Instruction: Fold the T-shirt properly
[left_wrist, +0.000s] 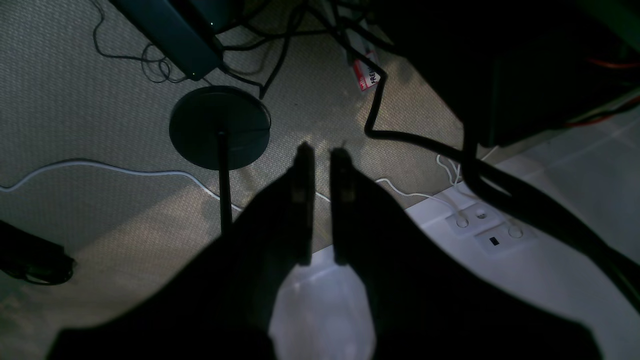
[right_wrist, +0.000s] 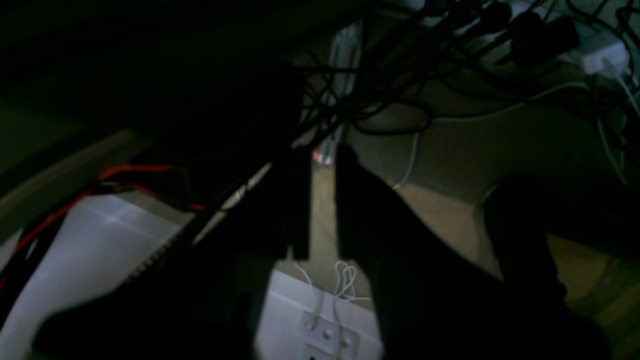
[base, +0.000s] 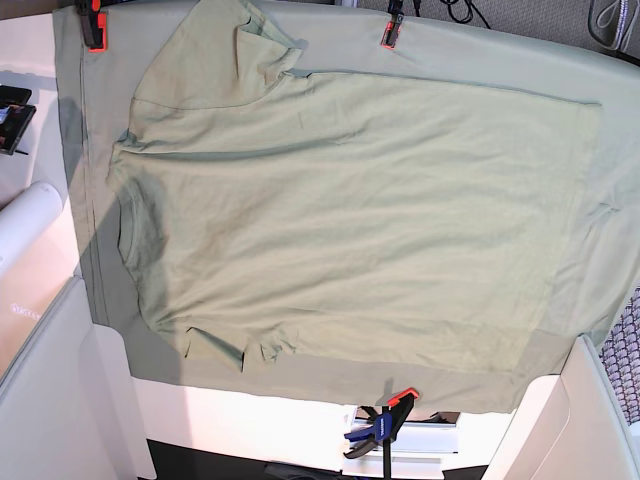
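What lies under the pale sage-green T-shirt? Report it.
Under the pale sage-green short-sleeved cotton T-shirt lies a larger plain sage-green cloth, held by orange-handled clamps. Its border shows on every side of the shirt. Whatever lies beneath that cloth is covered and cannot be seen.

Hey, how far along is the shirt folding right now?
Nothing is folded yet: the T-shirt lies spread flat on the clamped cloth. Nothing is in hand: the left gripper and right gripper hang over the floor, each with a narrow gap and nothing between. All folds remain.
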